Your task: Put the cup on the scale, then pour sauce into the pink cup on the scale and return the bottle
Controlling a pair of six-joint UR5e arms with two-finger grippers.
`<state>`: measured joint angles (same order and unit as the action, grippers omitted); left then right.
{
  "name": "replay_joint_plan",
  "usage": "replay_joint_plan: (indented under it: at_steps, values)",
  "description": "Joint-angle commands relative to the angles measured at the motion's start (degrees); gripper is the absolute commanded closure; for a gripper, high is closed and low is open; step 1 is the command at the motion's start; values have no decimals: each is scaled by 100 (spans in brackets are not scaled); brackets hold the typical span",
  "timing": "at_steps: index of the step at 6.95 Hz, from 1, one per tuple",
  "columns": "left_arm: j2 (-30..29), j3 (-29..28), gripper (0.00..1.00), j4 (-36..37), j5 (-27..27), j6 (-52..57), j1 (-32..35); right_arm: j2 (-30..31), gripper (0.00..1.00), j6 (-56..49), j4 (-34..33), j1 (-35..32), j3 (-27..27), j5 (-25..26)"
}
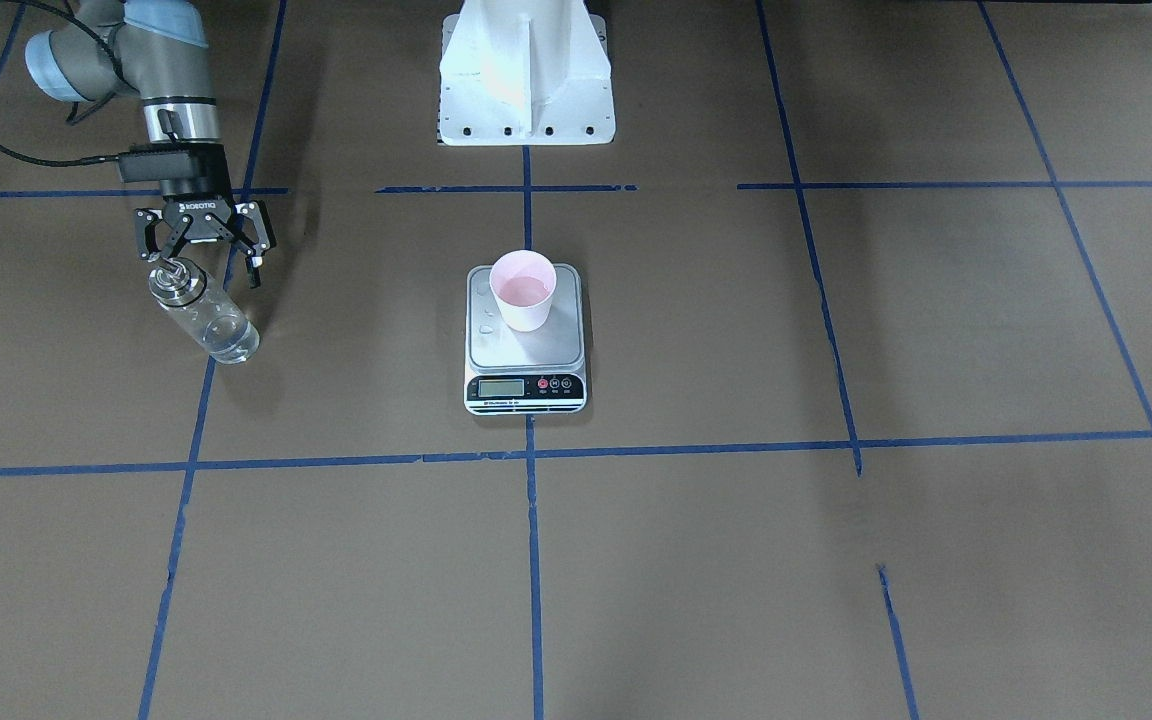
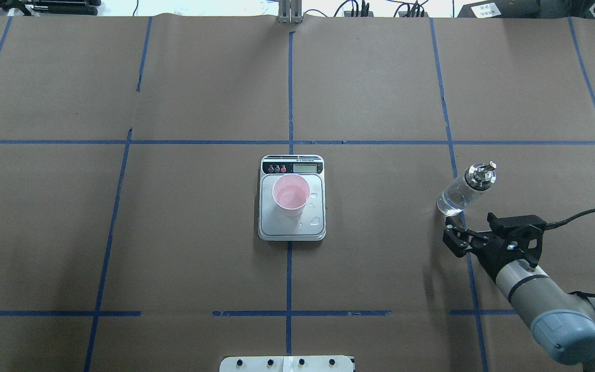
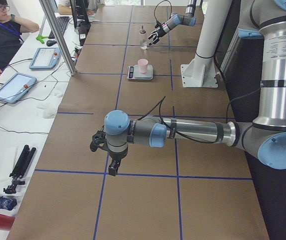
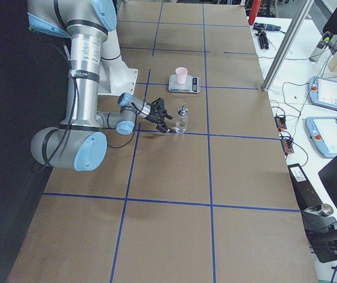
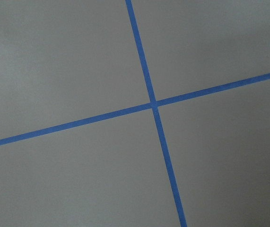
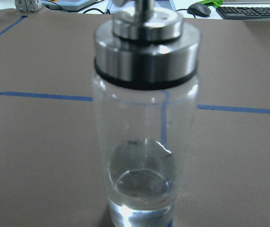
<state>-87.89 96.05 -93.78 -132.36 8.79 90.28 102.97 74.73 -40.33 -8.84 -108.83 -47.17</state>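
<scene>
So the pink cup (image 2: 291, 195) is sitting on the scale (image 2: 277, 222) in the middle of the surface (image 2: 199, 232), with a bit of clear sauce (image 1: 521, 291) showing in it and a few drops (image 2: 314, 221) lying on the steel platform next to it, so I'm reading the placing and pouring as done. The bottle (image 2: 457, 196) is standing upright on its own, well off to the robot's right by a blue tape line (image 2: 450, 155), with a little liquid pooling at the bottom in the wrist view. The right gripper (image 2: 450, 237) is hovering just on the robot's side of it with the fingers (image 1: 256, 270) spread wide apart, clamping nothing; I can't tell if a tip is brushing the glass. To me this is looking like the tail end of the "return the bottle" step. The next move is calling for a clean straight pull-back, keeping those fingers open so nothing's clipping that tall, narrow bottle and tipping it. The left gripper (image 3: 104, 156) is hanging way down the other end, with its camera seeing only tape, and its fingers are wide apart.
</scene>
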Motion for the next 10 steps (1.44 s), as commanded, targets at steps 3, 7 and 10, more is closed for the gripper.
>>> replay_joint_plan:
  at_steps: [3, 7, 10]
  values:
    - [0, 19, 0, 0, 0, 0, -2, 898, 0, -36, 646, 330, -384, -176]
    - [-9, 36, 0, 9, 0, 0, -2, 1410, 0, -1659, 2335, -1426, 300, -2294]
    - [-9, 36, 0, 9, 0, 0, -2, 1288, 0, -3450, 1962, -5342, 266, -6518]
